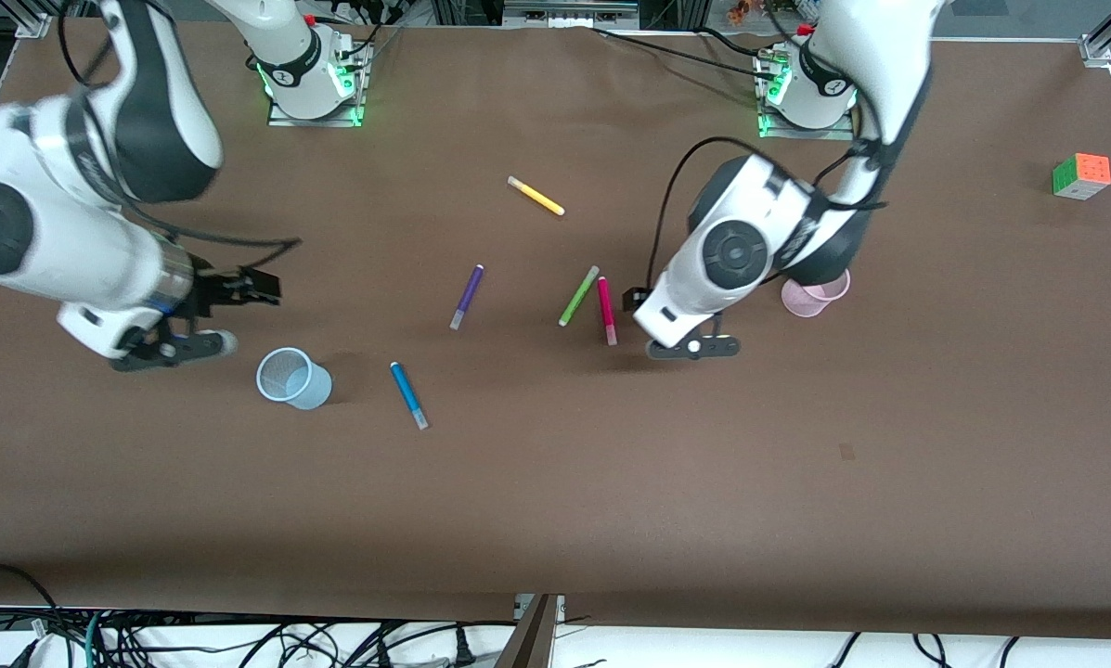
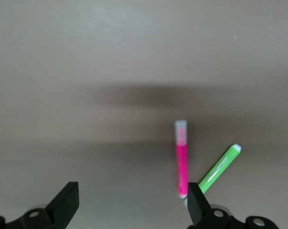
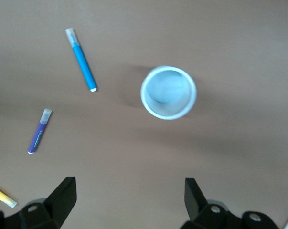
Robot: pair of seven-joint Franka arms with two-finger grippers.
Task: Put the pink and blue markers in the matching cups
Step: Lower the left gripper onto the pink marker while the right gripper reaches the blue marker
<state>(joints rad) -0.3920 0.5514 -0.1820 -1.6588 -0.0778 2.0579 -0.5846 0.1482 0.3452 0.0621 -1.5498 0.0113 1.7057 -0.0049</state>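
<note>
Crowding pink marker (image 1: pixel 606 310): green pen (image 1: pixel 578 296), touching.

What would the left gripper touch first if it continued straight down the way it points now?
Probably bare table. The open left gripper points down beside the pink marker, which lies near one finger, so depth is uncertain.

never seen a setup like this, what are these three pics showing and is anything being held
Two robot arms stand at a brown table. The big picture looks down from across the table; the other two come from cameras on each arm's wrist. The left gripper is open, just above the pink marker, which lies beside a green pen. The right gripper is open near the blue cup. The blue marker, a purple pen, a yellow pen, the pink cup and a puzzle cube also sit there. Nothing is held.
</note>
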